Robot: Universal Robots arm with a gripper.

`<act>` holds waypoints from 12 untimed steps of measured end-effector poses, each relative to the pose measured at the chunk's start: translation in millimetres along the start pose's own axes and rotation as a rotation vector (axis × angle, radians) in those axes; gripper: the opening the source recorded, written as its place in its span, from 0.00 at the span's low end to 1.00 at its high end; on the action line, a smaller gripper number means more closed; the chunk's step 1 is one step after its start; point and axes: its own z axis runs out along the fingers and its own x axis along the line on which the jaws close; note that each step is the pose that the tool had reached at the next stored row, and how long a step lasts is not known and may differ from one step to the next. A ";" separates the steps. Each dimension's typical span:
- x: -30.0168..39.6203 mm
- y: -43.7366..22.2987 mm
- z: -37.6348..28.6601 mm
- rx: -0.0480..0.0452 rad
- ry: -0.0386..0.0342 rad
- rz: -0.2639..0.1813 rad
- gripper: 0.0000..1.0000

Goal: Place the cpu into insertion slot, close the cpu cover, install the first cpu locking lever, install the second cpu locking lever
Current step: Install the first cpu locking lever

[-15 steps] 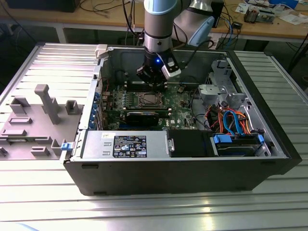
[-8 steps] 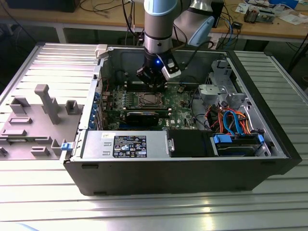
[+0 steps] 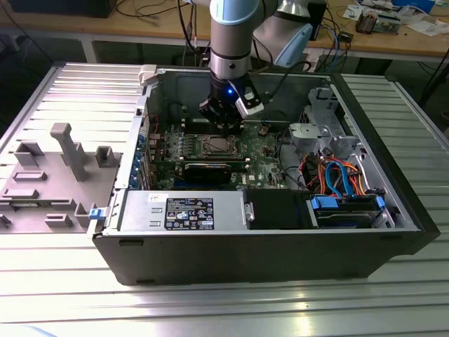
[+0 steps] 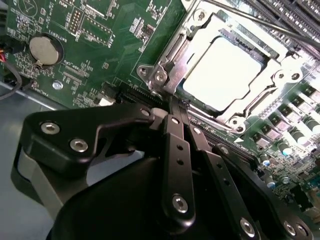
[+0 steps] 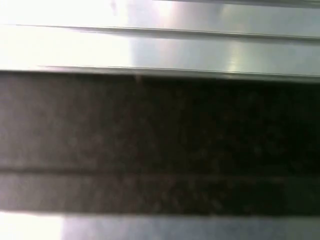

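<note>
The gripper (image 4: 176,111) hangs low inside the open computer case (image 3: 280,246), its black fingers (image 4: 176,150) pressed together into a narrow point with no gap between them, clenched on nothing. In the second wrist view the tip sits just beside one corner of the insertion slot (image 4: 159,76), close to the silvery hinge and screw there; whether it actually touches the metal cannot be told. The cpu (image 4: 222,72) lies flat in the slot, its pale metal top showing bright through the square window of the cpu cover (image 4: 270,82), which lies down over it as a shiny frame. A thin metal rod, a locking lever (image 4: 260,20), runs along the far edge of the socket. Around the socket spreads the green motherboard (image 4: 100,45), with a round coin battery (image 4: 45,48) well apart from the slot. In the exterior view the gripper (image 3: 223,125) stands upright above the socket (image 3: 212,146) in the middle of the board, carried by the grey and light blue arm (image 3: 231,35), with a blue light glowing on its wrist. A black card (image 3: 210,168) lies just beside the socket toward the camera, and the grey power supply (image 3: 182,210) sits along the case's near wall. Orange and blue cables (image 3: 337,175) bunch on the exterior view's right. The case rests on a ribbed metal worktop (image 3: 210,309), with a grey fixture (image 3: 56,175) on the exterior view's left.
</note>
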 end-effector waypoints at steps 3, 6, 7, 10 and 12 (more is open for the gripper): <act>-0.1 0.2 -1.0 -0.0031 -0.0004 0.000 0.11; -0.3 0.5 -6.2 -0.0028 -0.0001 0.000 0.11; -0.3 0.6 -7.8 -0.0030 -0.0002 0.000 0.11; -0.4 0.5 -9.5 -0.0031 -0.0003 0.000 0.11; -0.3 -2.4 -9.7 -0.0029 -0.0002 0.000 0.11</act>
